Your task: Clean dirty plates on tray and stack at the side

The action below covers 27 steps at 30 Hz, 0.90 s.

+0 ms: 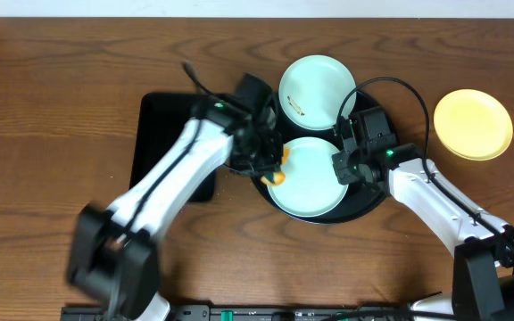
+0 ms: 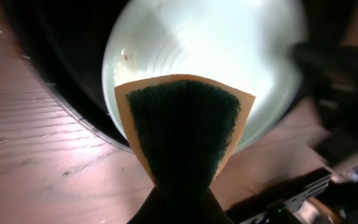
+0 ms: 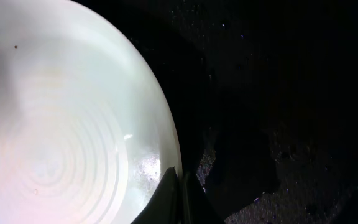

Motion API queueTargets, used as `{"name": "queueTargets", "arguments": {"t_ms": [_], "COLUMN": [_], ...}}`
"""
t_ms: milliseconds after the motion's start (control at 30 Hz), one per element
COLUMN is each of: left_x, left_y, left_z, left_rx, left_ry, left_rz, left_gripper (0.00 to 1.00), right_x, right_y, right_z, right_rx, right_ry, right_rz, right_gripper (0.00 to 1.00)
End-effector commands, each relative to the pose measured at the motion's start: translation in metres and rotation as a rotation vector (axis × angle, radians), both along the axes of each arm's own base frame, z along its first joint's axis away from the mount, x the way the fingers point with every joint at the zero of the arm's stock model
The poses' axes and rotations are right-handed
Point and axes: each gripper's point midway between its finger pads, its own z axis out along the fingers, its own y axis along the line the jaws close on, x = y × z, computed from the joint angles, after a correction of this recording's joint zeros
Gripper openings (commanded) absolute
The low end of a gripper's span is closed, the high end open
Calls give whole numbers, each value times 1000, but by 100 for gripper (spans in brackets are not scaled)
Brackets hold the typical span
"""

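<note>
Left gripper (image 1: pixel 273 166), clamped on a sponge (image 2: pixel 182 130), sits at the left rim of the near mint plate (image 1: pixel 315 178).

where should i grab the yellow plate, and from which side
Probably the near rim of the yellow plate, pinched from above with one finger inside, one outside. It lies flat and shallow on the table, apart from the tray, that edge nearest the right arm.

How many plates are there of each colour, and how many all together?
Mint-white plates: 2
Yellow plates: 1
Total: 3
</note>
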Motion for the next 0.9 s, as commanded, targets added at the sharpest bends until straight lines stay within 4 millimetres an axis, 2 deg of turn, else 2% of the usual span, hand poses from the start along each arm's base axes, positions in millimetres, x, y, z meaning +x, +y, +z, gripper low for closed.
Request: {"name": "queueTargets", "arguments": {"t_ms": [0, 67, 167, 267, 333, 433, 533, 633, 700, 800, 833, 867], "left_x": [15, 19, 35, 51, 56, 68, 81, 86, 87, 87, 87, 87], "left_y": [47, 91, 154, 195, 205, 218, 220, 220, 221, 225, 228, 229], "left_z": [32, 30, 15, -4, -17, -51, -82, -101, -109, -112, -112, -112], "left_rx": [124, 234, 377, 434, 442, 456, 464, 469, 474, 502, 516, 522], "left_ry": [-163, -160, -136, -104, -72, -17, -9, 3, 12, 15, 13, 12], "left_rz": [40, 87, 203, 277, 304, 317, 268, 248, 245, 245, 246, 247], "left_gripper": [7, 8, 7, 7, 7, 8, 8, 8, 8, 23, 33, 58], "right_x": [-1, -1, -1, -1, -1, -2, -4, -4, -3, -5, -8, -10], "right_y": [-2, -2, -2, -2, -2, -2, -3, -19, -22, -22, -23, -23], "right_z": [1, 1, 1, 1, 1, -1, -5, -10, -13, -21, -28, -38], "right_rx": [7, 7, 7, 7, 7, 15, 14, -37, -52, -48, -56, -66], "right_ry": [-1, -1, -1, -1, 0, 4, 5, 0, -1, 25, 44, 72], "right_rz": [-18, -18, -18, -18, -18, -39, -40, -138, -153, -176, -176, -177], "right_gripper": [1, 1, 1, 1, 4, 18, 29, 32, 33, 33, 33, 32]}}
